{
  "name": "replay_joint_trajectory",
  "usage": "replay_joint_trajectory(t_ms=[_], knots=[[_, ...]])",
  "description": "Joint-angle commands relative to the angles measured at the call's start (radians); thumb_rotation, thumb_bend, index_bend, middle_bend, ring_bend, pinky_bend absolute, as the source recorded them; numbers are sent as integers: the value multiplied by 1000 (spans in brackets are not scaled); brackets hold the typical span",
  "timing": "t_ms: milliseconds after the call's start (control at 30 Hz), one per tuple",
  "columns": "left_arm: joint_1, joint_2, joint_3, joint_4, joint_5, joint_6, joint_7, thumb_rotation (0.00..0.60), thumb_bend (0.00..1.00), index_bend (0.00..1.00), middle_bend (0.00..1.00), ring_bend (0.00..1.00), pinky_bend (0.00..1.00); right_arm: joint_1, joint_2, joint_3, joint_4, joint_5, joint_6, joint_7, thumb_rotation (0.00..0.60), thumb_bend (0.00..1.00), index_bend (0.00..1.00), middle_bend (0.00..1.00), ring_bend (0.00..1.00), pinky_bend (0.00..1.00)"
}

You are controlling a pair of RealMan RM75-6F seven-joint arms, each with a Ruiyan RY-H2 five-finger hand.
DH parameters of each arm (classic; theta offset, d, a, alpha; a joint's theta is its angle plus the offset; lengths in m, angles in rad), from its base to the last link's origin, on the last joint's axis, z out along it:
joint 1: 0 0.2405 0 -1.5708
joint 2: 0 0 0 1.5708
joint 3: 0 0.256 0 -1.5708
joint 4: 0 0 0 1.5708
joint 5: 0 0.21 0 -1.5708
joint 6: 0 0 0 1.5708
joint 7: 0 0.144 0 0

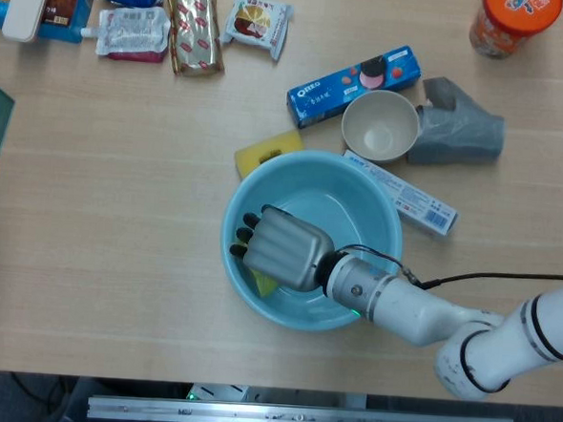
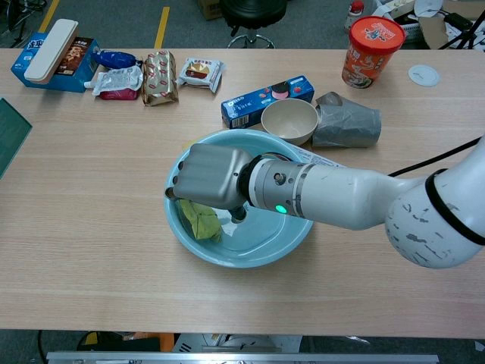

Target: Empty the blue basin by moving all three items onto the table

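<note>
In blue basin [image 2: 261,246]: yellow-green packet [image 2: 198,220] | right hand [image 2: 208,176] fingers over it, grip unclear

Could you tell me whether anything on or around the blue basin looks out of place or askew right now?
The yellow sponge lies half tucked under the far rim of the blue basin, and the white and blue box is wedged under the rim on the other side. The right hand reaches onto the green packet. Nothing looks spilled or damaged.

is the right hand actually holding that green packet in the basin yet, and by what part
Cannot tell: the right hand covers the green packet in the blue basin, fingers hidden.
</note>
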Motion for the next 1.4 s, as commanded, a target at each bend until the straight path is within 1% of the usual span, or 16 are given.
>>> replay_joint_trajectory(t_ms=[33,167,267,400,567,767,967,1033,1133,1267,1400], knots=[[0,-1,0,1,1,0,0,600,427,457,390,321,227,-3,14,-18,-12,-7,4,-1,600,80,250,316,233,466],[-1,-3,0,3,1,-1,-2,600,427,457,390,321,227,-8,35,-45,-21,-12,7,-5,600,80,279,332,246,467],[-3,-5,0,6,0,-6,-2,600,426,457,390,321,227,-11,33,-54,-7,-9,6,-3,600,80,303,344,256,469],[-3,-7,-1,5,2,-5,-3,600,427,457,390,321,227,-14,0,-44,32,-17,12,5,600,86,330,355,268,477],[1,-5,-1,11,-5,-3,-11,600,426,457,390,321,227,-21,-46,-37,82,-47,25,2,600,100,407,398,301,493],[1,-4,1,16,-5,-6,-17,600,427,457,390,321,227,-39,-94,-31,141,-94,39,11,600,152,542,474,378,544],[2,-3,0,20,-6,-7,-25,600,426,457,390,321,227,-60,-120,-23,175,-136,44,25,600,173,608,500,409,576],[2,-2,0,21,-7,-7,-27,600,427,457,390,321,227,-65,-122,-21,178,-147,43,30,600,195,632,511,421,587],[1,-2,0,22,-6,-7,-30,600,427,458,390,321,227,-77,-119,-19,178,-174,42,45,600,256,679,543,452,606],[0,-2,-1,23,-5,-8,-32,600,427,457,390,321,227,-95,-105,-17,171,-209,43,73,600,369,756,593,497,633],[-3,-2,-2,23,-2,-10,-31,600,427,458,390,321,227,-113,-79,-18,154,-239,49,92,600,394,800,622,527,649]])
